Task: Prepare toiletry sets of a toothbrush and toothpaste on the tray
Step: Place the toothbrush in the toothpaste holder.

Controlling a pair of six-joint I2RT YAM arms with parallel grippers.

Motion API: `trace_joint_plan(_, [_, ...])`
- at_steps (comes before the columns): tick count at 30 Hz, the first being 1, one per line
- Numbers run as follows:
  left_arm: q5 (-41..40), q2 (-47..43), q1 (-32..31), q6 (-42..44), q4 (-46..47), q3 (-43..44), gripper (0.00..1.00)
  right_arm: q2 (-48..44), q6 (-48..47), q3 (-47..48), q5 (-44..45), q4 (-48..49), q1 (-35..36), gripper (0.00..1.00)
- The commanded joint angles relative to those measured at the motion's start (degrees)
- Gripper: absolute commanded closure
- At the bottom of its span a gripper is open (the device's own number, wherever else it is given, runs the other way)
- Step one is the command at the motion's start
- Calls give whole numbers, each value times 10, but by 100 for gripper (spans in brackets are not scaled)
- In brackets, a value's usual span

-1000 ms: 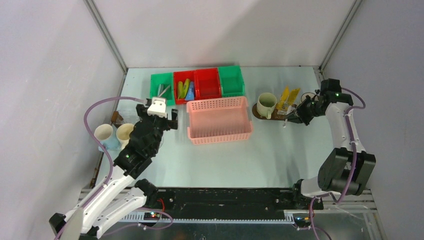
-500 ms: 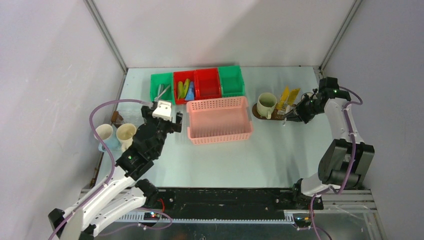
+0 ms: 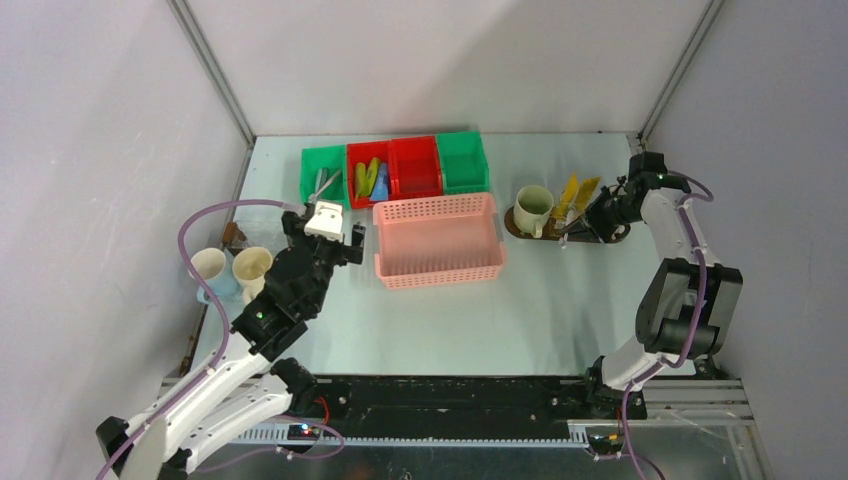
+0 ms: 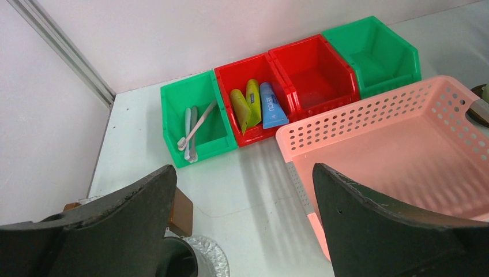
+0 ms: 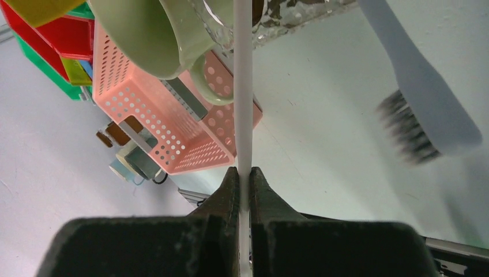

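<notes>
The right end effector (image 5: 243,176) is pinching a thin white toothbrush (image 5: 242,86) by its handle, beside a pale green mug (image 5: 150,34) standing on the tray (image 3: 514,228) at right of frame. The left end effector (image 4: 243,173), spread wide, hovers over the tabletop (image 3: 560,300) beside a pink basket (image 4: 346,115).

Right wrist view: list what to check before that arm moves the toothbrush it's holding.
1. Right gripper shut on the white toothbrush: ok.
2. Handle straight in the grip, not skewed: ok.
3. Brush head inside the pale green mug: cannot tell; its upper end runs out of the picture.
4. Mug upright on the tray: ok.
5. Left gripper open, empty, far off by the pink basket: ok.
6. Grey toothbrush apart from the held one: ok.
</notes>
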Motion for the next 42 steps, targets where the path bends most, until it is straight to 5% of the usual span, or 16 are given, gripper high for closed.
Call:
trace_joint_plan(1, [-10, -6, -2, 10, 18, -8, 5, 8, 0, 28, 4, 18, 3, 100])
trace_joint_plan(42, [-10, -9, -3, 14, 19, -10, 5, 76, 27, 63, 24, 71, -12, 88])
